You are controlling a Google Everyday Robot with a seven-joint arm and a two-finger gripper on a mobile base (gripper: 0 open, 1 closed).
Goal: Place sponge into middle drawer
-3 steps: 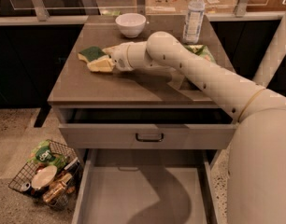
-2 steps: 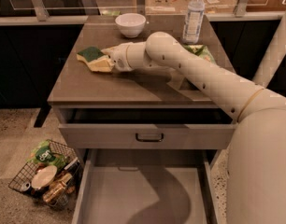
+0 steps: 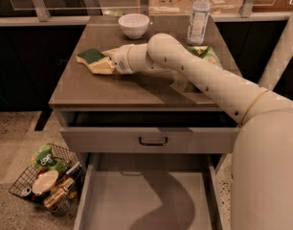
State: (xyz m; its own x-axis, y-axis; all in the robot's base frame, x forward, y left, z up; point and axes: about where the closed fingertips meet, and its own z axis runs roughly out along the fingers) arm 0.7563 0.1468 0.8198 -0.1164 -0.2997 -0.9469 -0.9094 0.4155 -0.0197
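Note:
The sponge [image 3: 92, 58], pale yellow with a dark green face up, lies on the brown countertop [image 3: 84, 87] at its left side. My gripper [image 3: 106, 62] is at the sponge's right edge, touching it, with the arm reaching in from the right across the counter. The middle drawer [image 3: 118, 201] is pulled out wide below the counter at the bottom of the view. Its pale grey floor is bare and partly shaded by the arm's shadow.
A white bowl [image 3: 133, 25] and a water bottle [image 3: 199, 14] stand at the back of the counter. A light-green snack bag [image 3: 206, 54] lies behind my arm. The top drawer with a black handle [image 3: 152, 140] is slightly open. A wire basket [image 3: 45, 177] stands on the floor at left.

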